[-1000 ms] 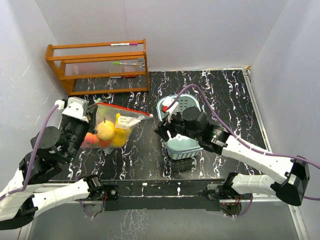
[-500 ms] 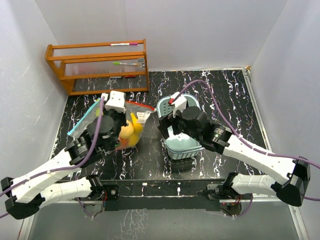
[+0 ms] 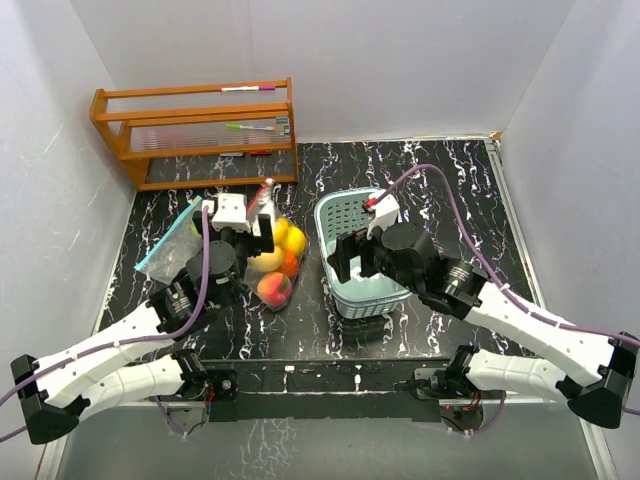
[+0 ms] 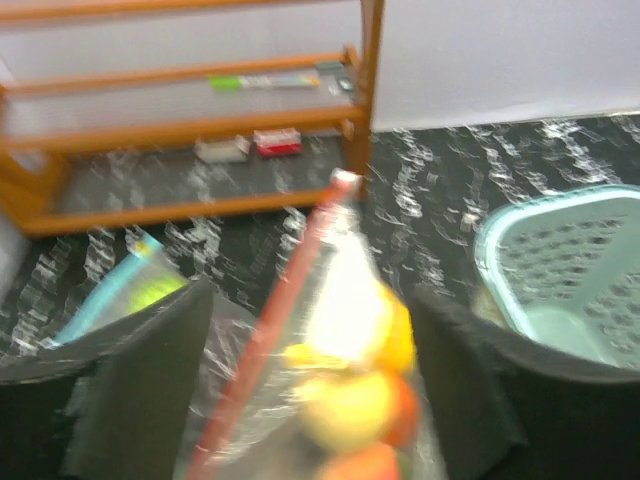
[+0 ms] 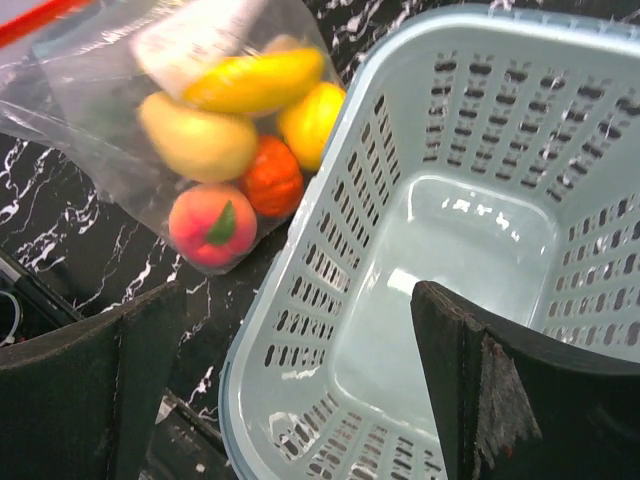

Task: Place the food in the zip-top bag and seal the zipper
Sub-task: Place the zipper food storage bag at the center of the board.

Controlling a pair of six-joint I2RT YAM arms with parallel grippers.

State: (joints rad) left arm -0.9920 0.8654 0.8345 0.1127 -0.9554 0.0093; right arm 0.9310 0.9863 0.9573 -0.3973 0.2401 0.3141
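**Both hands open, food inside the bag**

The left hand [image 4: 310, 295] stands open, its two fingers spread to either side of the zip-top bag [image 3: 272, 262] and closed on nothing. The bag's red zipper strip [image 4: 285, 310] runs up between the fingers. Whether the zipper is sealed cannot be told. The food [image 5: 215, 140] lies inside the clear bag on the bench [image 3: 440, 180]: yellow pieces, an orange-red one [image 5: 272, 180] and a peach [image 5: 212, 226].

The right hand [image 5: 298, 292] is spread wide and holds nothing. It hangs over the pale teal basket [image 5: 480, 130], which sits just right of the bag. A wooden rack [image 3: 195, 135] stands at the far left of the bench.
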